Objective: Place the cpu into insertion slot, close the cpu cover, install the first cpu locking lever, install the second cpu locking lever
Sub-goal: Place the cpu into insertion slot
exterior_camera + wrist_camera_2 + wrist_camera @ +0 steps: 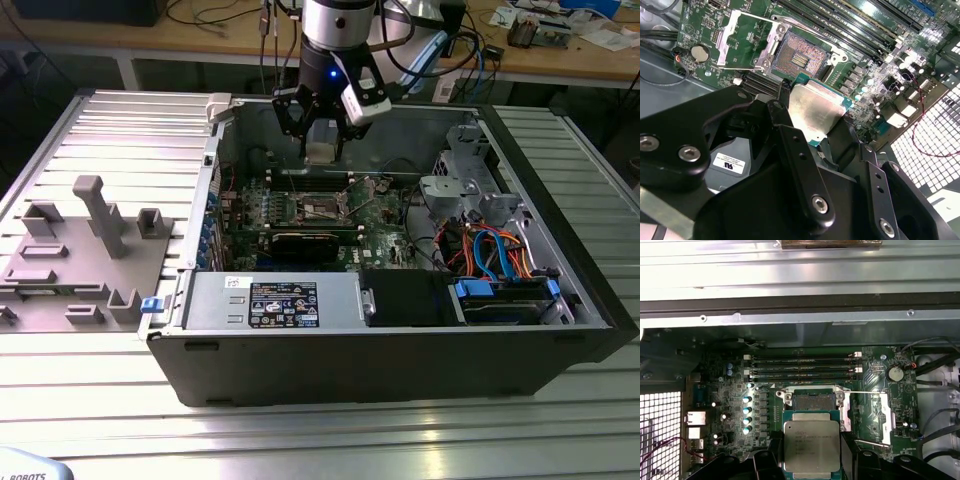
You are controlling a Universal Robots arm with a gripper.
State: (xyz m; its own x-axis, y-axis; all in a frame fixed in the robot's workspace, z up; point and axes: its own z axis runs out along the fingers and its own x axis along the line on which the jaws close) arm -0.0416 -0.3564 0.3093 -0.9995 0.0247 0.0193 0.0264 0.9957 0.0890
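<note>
My gripper [321, 140] hangs over the open computer case, shut on the cpu [320, 153], a flat square chip with a silvery top. In both wrist views the cpu [815, 112] [812, 445] sits between my black fingers [790, 137], held above the board and apart from it. The insertion slot [799, 59] [812, 401] lies open below, its dark centre with contact pads bare. In the exterior view the insertion slot [322, 207] is beneath the gripper. The cpu cover [734, 42] [881, 417], a silvery frame with a window, is flipped back beside the slot.
The case wall [300, 370] rings the green board. Long memory slots [802, 367] run beside the socket. A power supply [275, 300] sits at the front, a drive cage [465, 180] and blue and orange cables [495, 250] on the exterior view's right. A grey fixture [90, 240] stands outside.
</note>
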